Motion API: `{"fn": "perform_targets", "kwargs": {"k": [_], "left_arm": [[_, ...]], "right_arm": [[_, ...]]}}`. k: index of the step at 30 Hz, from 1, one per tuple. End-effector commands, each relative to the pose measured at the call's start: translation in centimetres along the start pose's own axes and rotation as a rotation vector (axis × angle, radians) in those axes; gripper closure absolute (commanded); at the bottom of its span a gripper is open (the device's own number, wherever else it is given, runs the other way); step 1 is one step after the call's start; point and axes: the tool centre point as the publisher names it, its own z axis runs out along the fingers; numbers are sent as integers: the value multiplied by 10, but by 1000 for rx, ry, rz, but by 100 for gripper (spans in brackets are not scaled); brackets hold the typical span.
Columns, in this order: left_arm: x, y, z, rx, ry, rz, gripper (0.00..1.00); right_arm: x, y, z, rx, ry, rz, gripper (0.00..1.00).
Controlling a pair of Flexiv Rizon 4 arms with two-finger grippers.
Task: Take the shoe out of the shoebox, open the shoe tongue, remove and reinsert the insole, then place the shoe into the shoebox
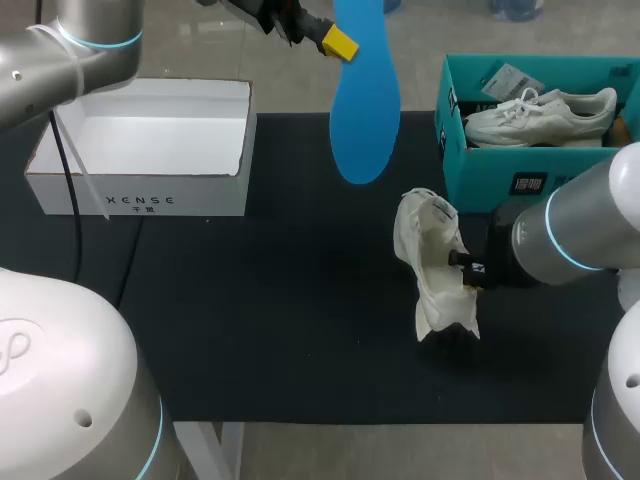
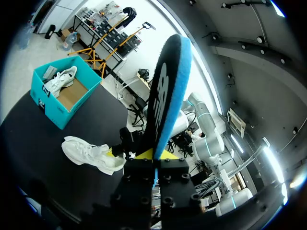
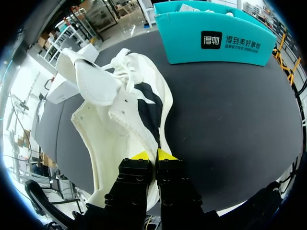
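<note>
A blue insole [image 1: 366,95] hangs high over the black mat, and my left gripper [image 1: 338,42] is shut on its upper edge; in the left wrist view the insole [image 2: 169,86] stands edge-on between the yellow tips [image 2: 154,154]. A white shoe [image 1: 437,262] lies on the mat with its tongue pulled open. My right gripper [image 3: 152,155] is shut on the shoe's side wall [image 3: 144,120] near the collar, holding it from the right. The teal shoebox [image 1: 530,170] at the back right holds a second white shoe [image 1: 540,115].
A white open box [image 1: 150,150] sits at the back left of the mat [image 1: 250,320], its inside bare. The teal shoebox [image 3: 216,40] stands just beyond the shoe in the right wrist view. My left arm's base [image 1: 70,400] fills the near left corner.
</note>
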Motion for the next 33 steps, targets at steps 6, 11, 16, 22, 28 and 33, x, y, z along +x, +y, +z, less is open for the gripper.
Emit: {"fn": "perform_targets", "kwargs": {"k": [6,11,16,22,28,33], "left_arm": [[0,1,1,2,-1,1,100],[0,1,1,2,-1,1,100],[0,1,1,2,-1,1,100],[0,1,1,2,-1,1,100],[0,1,1,2,-1,1,100],[0,1,1,2,-1,1,100]], "right_arm": [[6,-22,15,16,38,26,100],[9,-26,21,29,45,23,100],[14,-28,23,42,41,-5,11],[22,-24,11,10,40,-19,0],[27,-13,-12,-30,17,-40,0],[28,6,-42,-104,-116,-124,0]]}}
